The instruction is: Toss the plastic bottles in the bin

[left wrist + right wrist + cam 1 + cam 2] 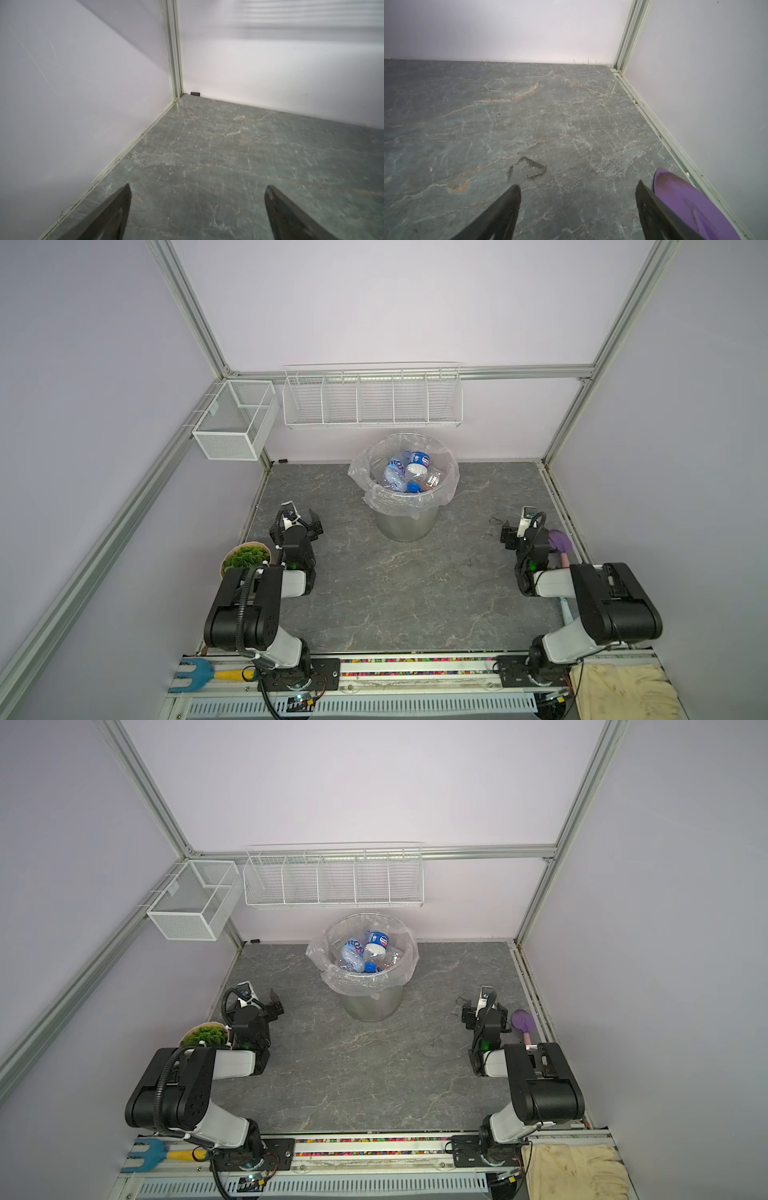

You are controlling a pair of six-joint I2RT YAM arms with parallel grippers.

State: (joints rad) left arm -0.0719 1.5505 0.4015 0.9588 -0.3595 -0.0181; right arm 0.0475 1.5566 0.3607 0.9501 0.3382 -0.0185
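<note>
The left arm (pixel 249 614), at 8 o'clock in a top view, and the right arm (pixel 602 605), at 4 o'clock, pair black joint housings with white links. A ribbed black cable (pixel 240 614) follows the left arm. The left gripper (pixel 198 186) and right gripper (pixel 577 184) have black tapered fingers (pixel 116 207).

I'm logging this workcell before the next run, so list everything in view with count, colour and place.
bin: one, grey metal, clear liner, back centre of tabletop
plastic bottles: several, clear with blue labels, inside the bin
wire rack: one, white, back wall
mesh basket: one, white, left wall
potted plant: one, green, tabletop's left edge
trowel: one, purple, tabletop's right edge
hand fork: one, blue, yellow handle, front left
cloth: one, cream, front right
left gripper: one, black, open, empty, left of bin
right gripper: one, black, open, empty, right of bin
</note>
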